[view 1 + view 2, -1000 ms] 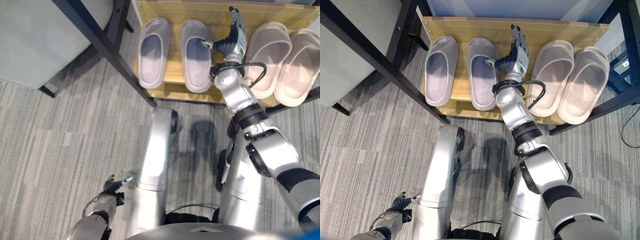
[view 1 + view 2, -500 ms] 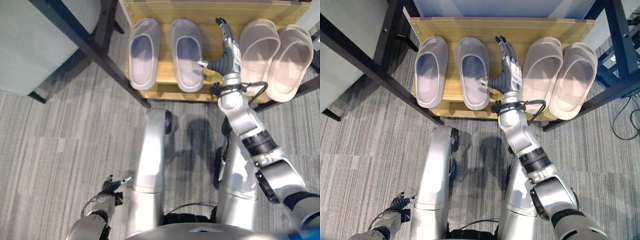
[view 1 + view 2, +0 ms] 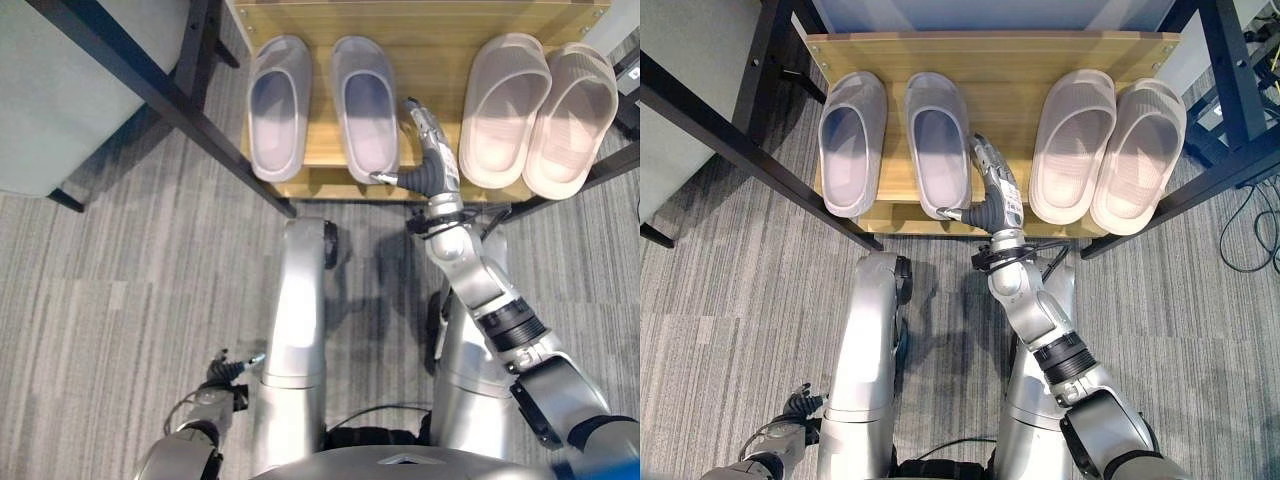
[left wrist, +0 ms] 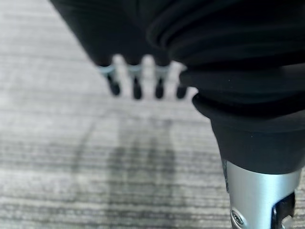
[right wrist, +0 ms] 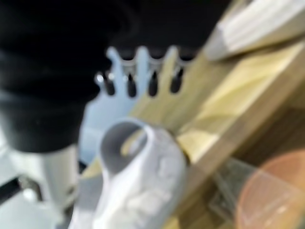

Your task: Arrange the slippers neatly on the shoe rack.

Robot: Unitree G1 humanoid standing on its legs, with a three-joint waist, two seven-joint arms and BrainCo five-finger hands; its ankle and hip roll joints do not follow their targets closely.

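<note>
- Two pairs of slippers lay on the wooden shoe rack [image 3: 990, 62], all four toes pointing toward the back board.
- The grey slippers formed the robot's-left pair: the outer one [image 3: 851, 140] and the inner one [image 3: 938, 140] lay side by side with a narrow gap of bare wood between them.
- The beige slippers formed the robot's-right pair: the inner one [image 3: 1072, 142] and the outer one [image 3: 1137, 154] touched along their sides, the outer one tilted a little so its heel stuck out past the front edge of the rack.
- A wider strip of bare shelf separated the two pairs.
- The right hand [image 3: 996, 190] hovered over that strip near the front edge, just beside the heel of the inner grey slipper, fingers straight and held together, thumb out to the side, gripping nothing.
- In the right wrist view its fingers [image 5: 140, 78] showed straight above a grey slipper [image 5: 136, 186] on the pale wood.
- The left hand [image 3: 228, 371] hung low at the robot's side over the grey striped carpet [image 3: 120, 300]; its fingers [image 4: 137, 86] were relaxed and empty.
- Black frame legs [image 3: 760, 150] crossed the carpet beside the rack.
</note>
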